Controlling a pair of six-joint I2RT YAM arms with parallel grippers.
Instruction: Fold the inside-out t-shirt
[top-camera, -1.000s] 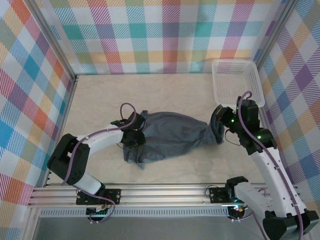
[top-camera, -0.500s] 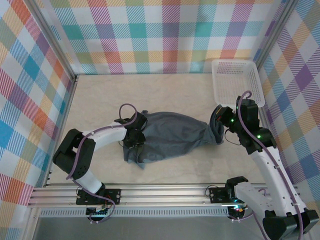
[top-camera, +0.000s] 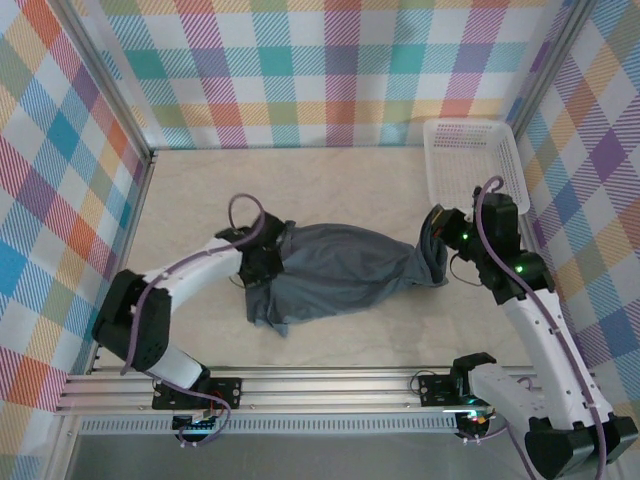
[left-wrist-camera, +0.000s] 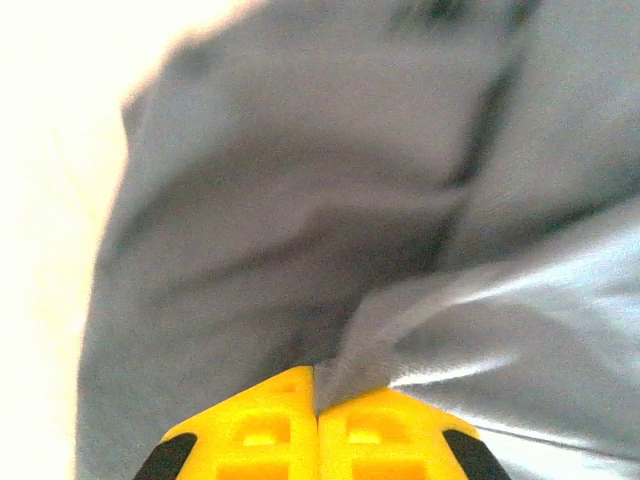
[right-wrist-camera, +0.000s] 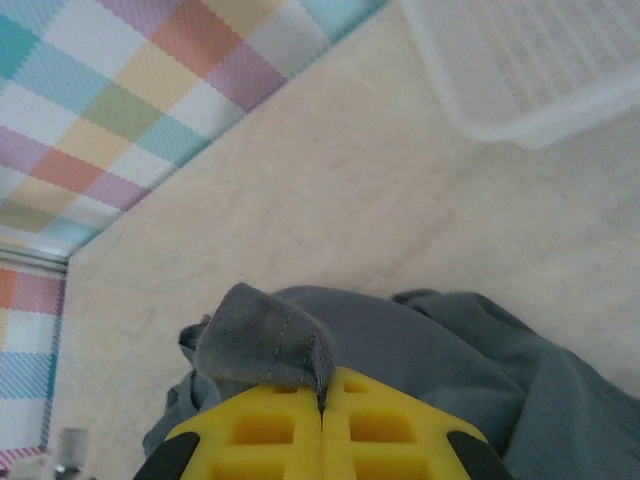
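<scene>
The left gripper (left-wrist-camera: 317, 405) and right gripper (right-wrist-camera: 322, 405) each clamp a fold of the inside-out t-shirt (top-camera: 340, 270), which stretches between them.

We saw pastel plaid walls (top-camera: 330, 70) on three sides of a pale marbled table (top-camera: 330, 190). An aluminium rail (top-camera: 320, 385) ran along its near edge, under even light.

- T-shirt (top-camera: 340, 275): plain dark slate-grey, no print.
- Basket (top-camera: 470, 160), upper right: white mesh.
- Counter (top-camera: 330, 190): pale beige, faintly marbled.
- Walls (top-camera: 330, 70): pastel plaid of pink, teal, orange, yellow and purple.
- Left claw (left-wrist-camera: 318, 390) and right claw (right-wrist-camera: 322, 400): bright yellow, black patches.
- Arms (top-camera: 545, 335): white shells, black joints, purple cables (top-camera: 245, 205).
</scene>
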